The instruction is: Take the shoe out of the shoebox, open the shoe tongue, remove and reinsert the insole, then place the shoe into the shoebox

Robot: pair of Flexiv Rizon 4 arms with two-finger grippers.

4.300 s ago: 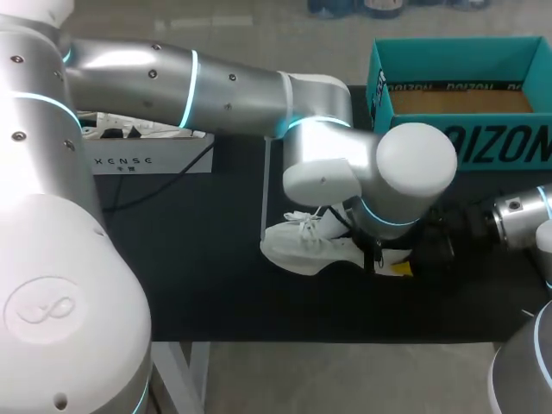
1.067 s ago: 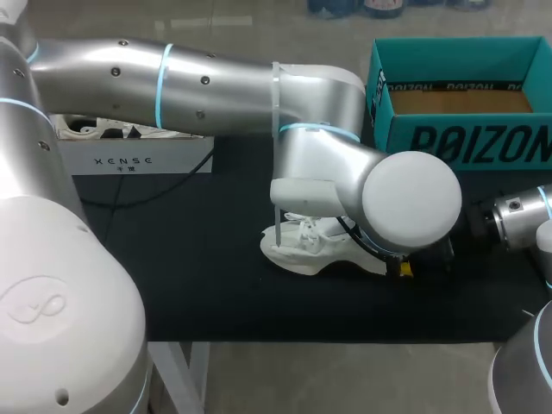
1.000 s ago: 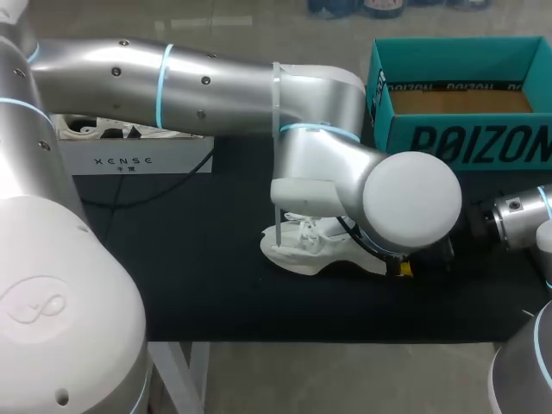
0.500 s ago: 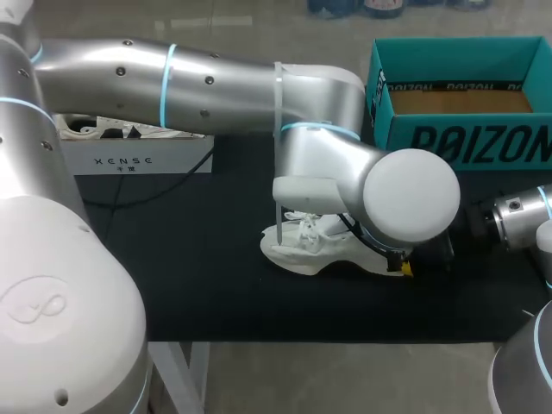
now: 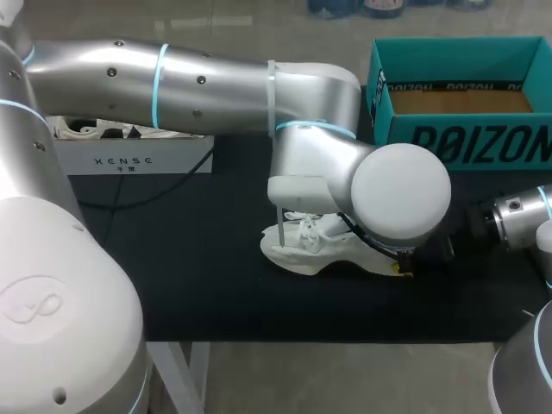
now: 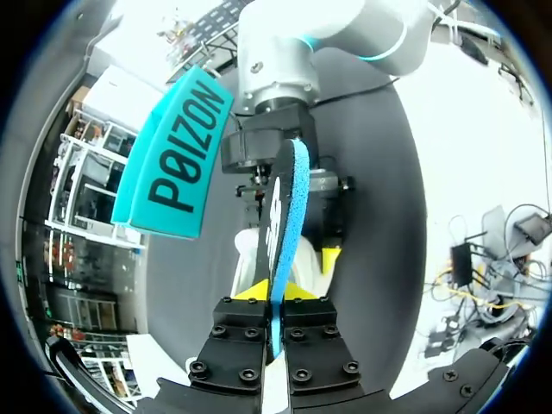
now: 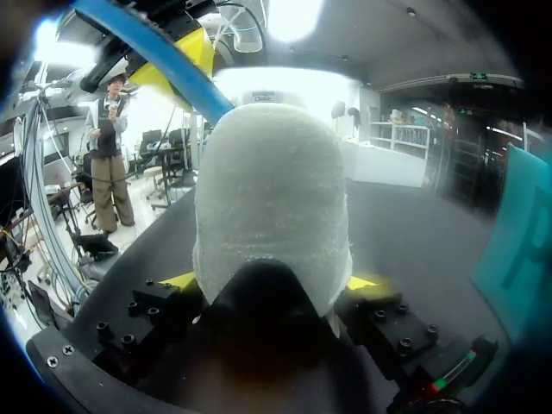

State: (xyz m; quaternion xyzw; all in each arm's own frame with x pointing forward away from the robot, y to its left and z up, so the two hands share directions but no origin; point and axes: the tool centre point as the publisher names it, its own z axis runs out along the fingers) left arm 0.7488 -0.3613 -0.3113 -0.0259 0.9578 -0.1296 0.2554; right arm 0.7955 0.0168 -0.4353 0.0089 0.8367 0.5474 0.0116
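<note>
A white shoe (image 5: 306,246) lies on the black mat, toe toward the left. In the left wrist view my left gripper (image 6: 274,291) is shut on the blue insole (image 6: 291,207), which stands edge-on and runs up out of the shoe (image 6: 248,259). In the head view my left wrist (image 5: 401,190) hides that gripper and the shoe's heel. My right gripper (image 7: 272,280) has the shoe's heel (image 7: 272,190) between its fingers, a yellow tip on each side. Ahead of the heel I see the insole (image 7: 142,47). The teal shoebox (image 5: 457,138) stands open at the back right.
A white box (image 5: 129,151) with a dark cable (image 5: 155,194) beside it stands at the back left. My left arm (image 5: 216,82) spans the table's middle. My right arm (image 5: 517,220) comes in low at the right edge. The mat's front edge (image 5: 302,336) is near.
My left gripper has shut on the insole. The left wrist has shifted slightly to the left over the shoe. The right arm and the shoe have stayed put.
</note>
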